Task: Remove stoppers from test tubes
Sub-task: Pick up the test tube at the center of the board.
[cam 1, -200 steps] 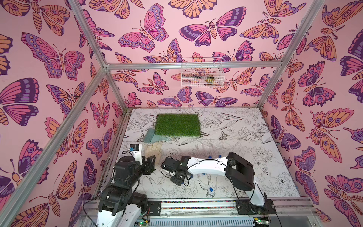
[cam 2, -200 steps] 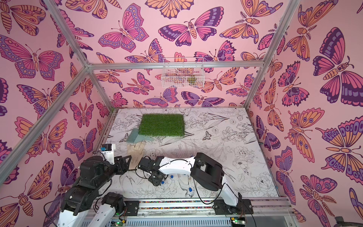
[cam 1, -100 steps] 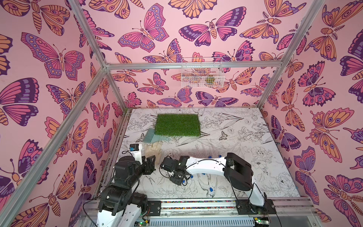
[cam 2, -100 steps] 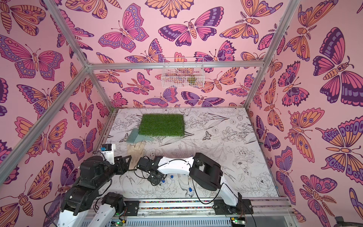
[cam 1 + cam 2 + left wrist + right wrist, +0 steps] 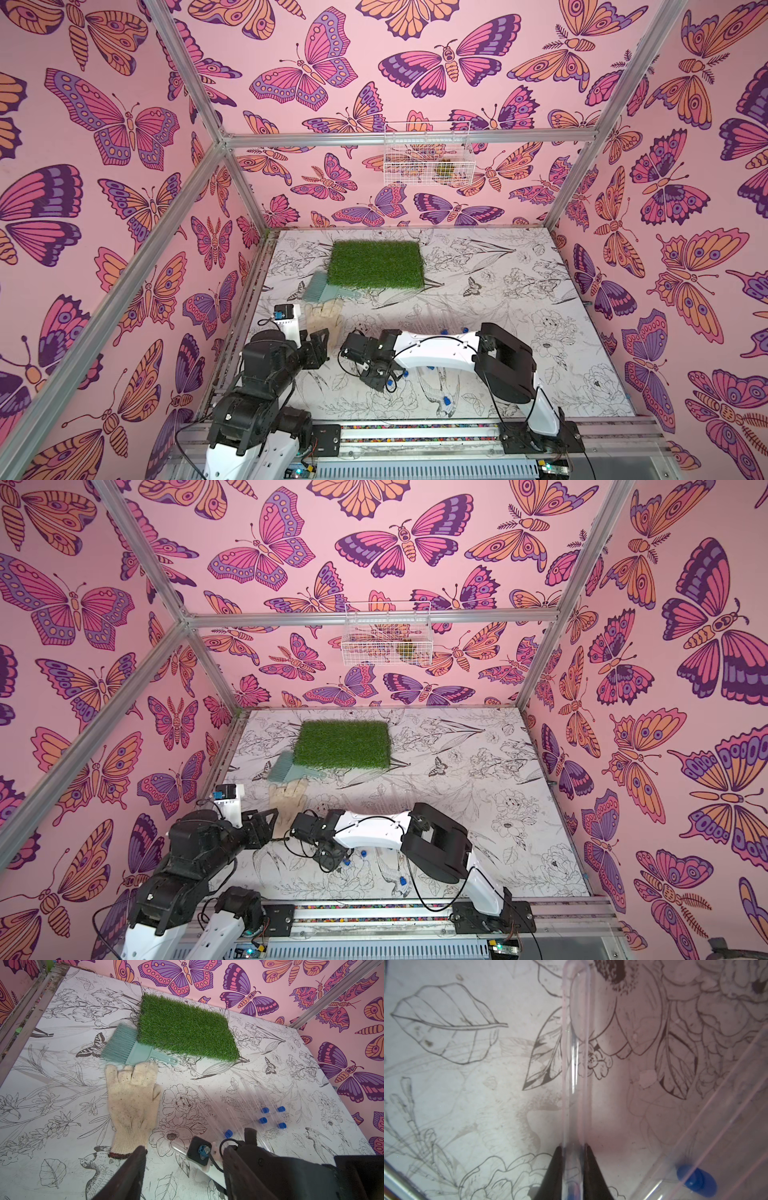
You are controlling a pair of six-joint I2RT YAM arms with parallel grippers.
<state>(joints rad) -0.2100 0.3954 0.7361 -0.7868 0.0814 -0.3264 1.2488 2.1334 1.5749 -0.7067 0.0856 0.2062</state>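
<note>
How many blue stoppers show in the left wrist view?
5 stoppers. Four sit in a loose cluster; the fifth lies apart, beside the right arm's camera mount. More may be hidden behind that arm.

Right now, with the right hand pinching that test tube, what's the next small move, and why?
Probably lift the test tube slightly toward the left hand: the right hand is shut on it, and the left hand stands open and empty.
</note>
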